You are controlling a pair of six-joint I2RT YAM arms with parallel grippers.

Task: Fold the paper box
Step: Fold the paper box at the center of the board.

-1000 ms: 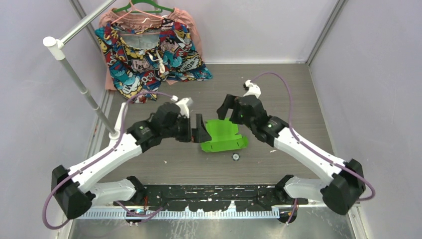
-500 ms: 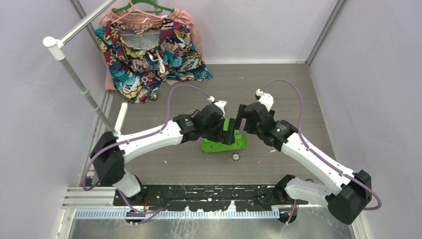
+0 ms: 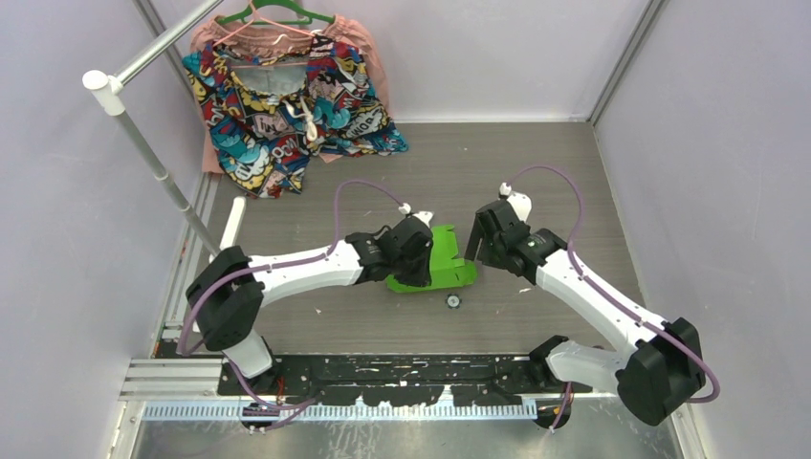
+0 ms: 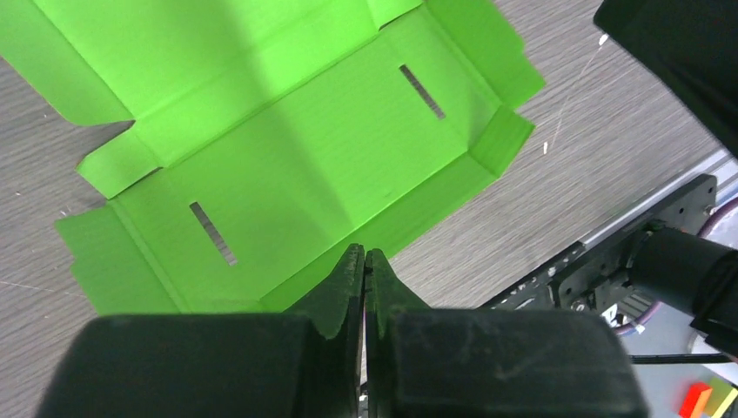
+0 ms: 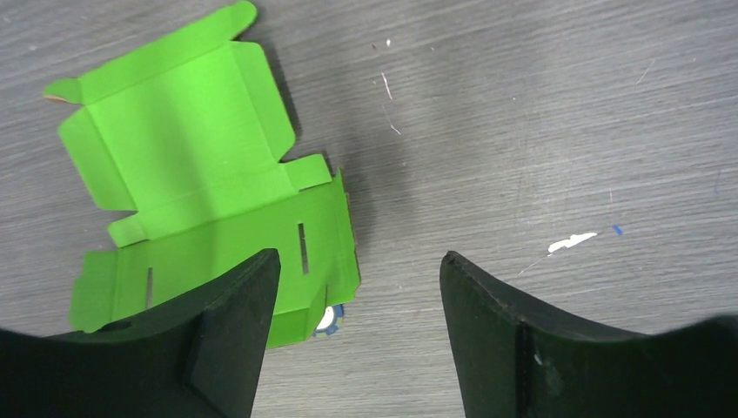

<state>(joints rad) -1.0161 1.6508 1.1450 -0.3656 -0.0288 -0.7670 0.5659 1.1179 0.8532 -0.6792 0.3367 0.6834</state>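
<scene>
My left claw (image 4: 365, 257): black fingers pressed together, tips meeting at near raised edge of bright lime-green die-cut card box sheet (image 4: 296, 165). Can't tell whether card edge is nipped between them. Sheet lies unfolded on grey wood-grain table (image 4: 592, 131), spreading ahead of left tips, two slots facing up. My right claw (image 5: 358, 255): fingers wide apart, gripping nothing, over bare table just beside sheet; sheet sits off its left finger. Small round blue-white object (image 5: 327, 320) just beside sheet's corner.

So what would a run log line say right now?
left gripper: shut at paper box flap | right gripper: open, beside box | box: mostly unfolded
</scene>
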